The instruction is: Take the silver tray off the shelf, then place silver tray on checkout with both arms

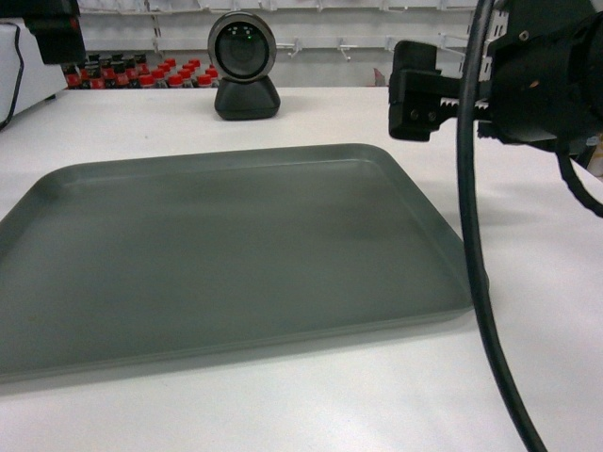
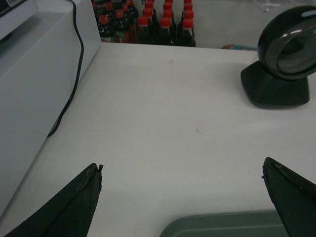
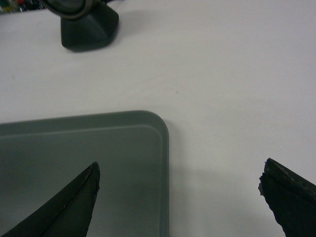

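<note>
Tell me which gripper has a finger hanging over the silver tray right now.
The right gripper: its left finger hangs over the silver tray. The left gripper spreads over bare checkout, the tray's corner between its fingers.

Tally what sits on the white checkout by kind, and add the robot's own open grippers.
Tray: 1
Scanner: 1
White box with black cable: 1
Grippers, jaws spread: 2, left and right
Total: 5

Matte grey-silver tray [image 1: 226, 254], white checkout [image 1: 528, 358], black-and-silver scanner [image 1: 243, 66].
</note>
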